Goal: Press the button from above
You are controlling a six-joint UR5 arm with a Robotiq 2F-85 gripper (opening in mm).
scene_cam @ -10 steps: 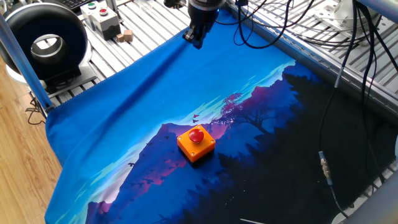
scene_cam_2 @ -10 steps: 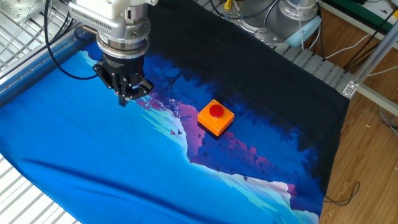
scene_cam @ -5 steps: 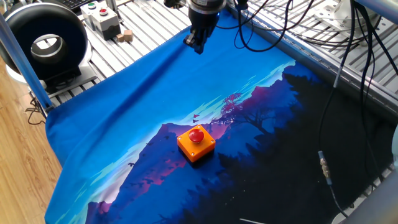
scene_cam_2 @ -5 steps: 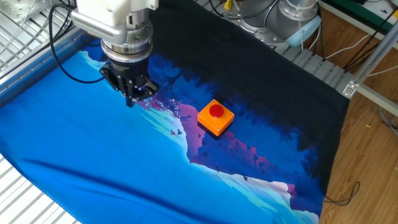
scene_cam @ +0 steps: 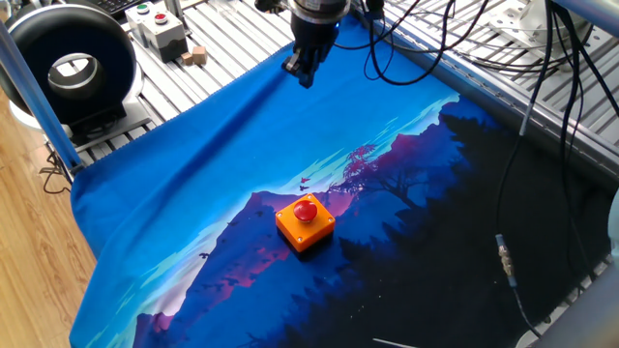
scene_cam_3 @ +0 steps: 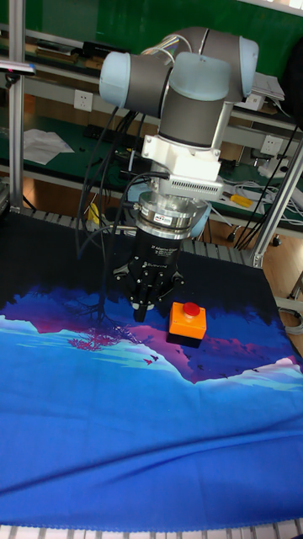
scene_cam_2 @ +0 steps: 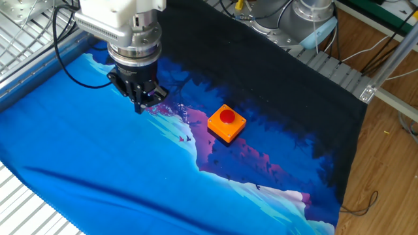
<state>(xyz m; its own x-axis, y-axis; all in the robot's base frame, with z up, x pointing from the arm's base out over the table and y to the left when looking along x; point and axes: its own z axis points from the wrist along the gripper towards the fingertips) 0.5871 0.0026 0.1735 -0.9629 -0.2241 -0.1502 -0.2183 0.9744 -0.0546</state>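
The end effector point(scene_cam_2: 140, 104) hangs at upper left of the other fixed view, well apart from the button point(scene_cam_2: 226, 117) mid-frame; its fingers are shut.

Cloth point(scene_cam: 193, 174) around the button point(scene_cam: 306, 209) is bare on every side, and nothing stands above the red dome. Gripper point(scene_cam_2: 142, 104) hangs well apart, toward upper left in the other fixed view. Loose cables point(scene_cam: 542, 116) drape down frame right; grey box point(scene_cam: 157, 27) and black ring point(scene_cam: 73, 68) sit off-cloth, upper left.
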